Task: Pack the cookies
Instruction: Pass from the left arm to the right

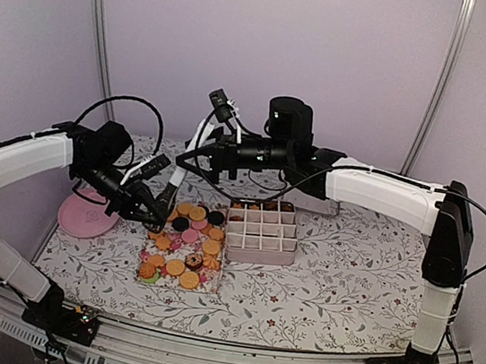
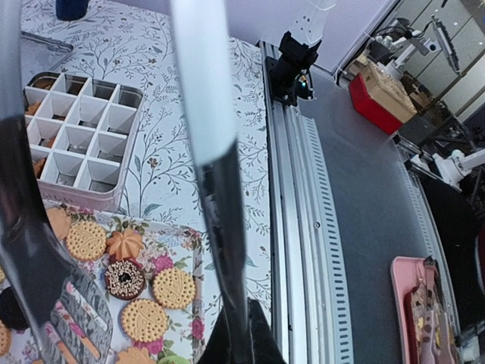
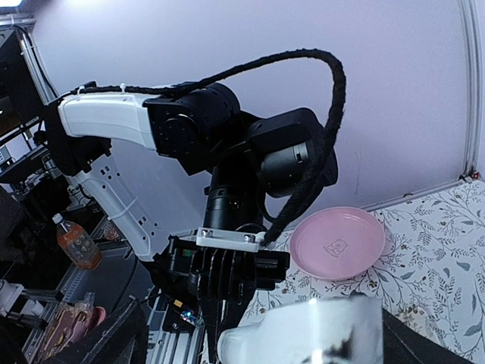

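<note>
The desk (image 1: 327, 293), covered in a leaf-and-flower cloth, carries, among other things, a pink plate (image 1: 86, 214) by its left edge, a flowered tray (image 1: 214, 280) near the middle, and a divided box (image 1: 260, 255) just right of the tray.

Robot lab: screened, rail-mounted test table (image 1: 337, 286)

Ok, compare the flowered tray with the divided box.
The flowered tray is flat and patterned; the divided box is taller, plain and pale. The tray is one open surface; the box is split into cells. The tray is crowded with cookies; most of the box's cells are empty. Both sit on the table.
</note>
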Motion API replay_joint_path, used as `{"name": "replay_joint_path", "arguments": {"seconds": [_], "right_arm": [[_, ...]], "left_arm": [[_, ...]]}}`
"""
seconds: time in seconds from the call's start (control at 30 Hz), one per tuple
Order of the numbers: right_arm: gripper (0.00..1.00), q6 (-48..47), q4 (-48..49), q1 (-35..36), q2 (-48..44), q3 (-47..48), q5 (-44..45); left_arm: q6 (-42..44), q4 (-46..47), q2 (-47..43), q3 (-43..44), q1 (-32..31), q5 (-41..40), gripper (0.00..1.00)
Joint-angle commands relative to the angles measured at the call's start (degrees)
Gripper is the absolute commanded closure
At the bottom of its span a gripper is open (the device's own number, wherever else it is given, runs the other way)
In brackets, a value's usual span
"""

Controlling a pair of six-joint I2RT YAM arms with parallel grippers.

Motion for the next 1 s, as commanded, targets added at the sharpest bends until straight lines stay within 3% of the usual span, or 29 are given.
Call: {"name": "replay_joint_path", "arguments": {"seconds": [0.0,0.67,0.97], "right_arm": [[0.12,-3.19,-3.92,0.95,2.20,3.20,0.00],[0.51,-5.36,-9.24,1.86,1.97,3.69,-5.01],[0.66,-6.98,-11.37,2.06,1.34,3.40,-2.37]], "left_arm": [[1.06,1.54,-0.32,-0.82,-1.04,-1.12,1.00],[0.01,3.19,-2.88,-1.26,-1.12,-7.91,1.00],[0.40,3.00,-3.18,-1.61,-1.07,-8.80,0.98]]}}
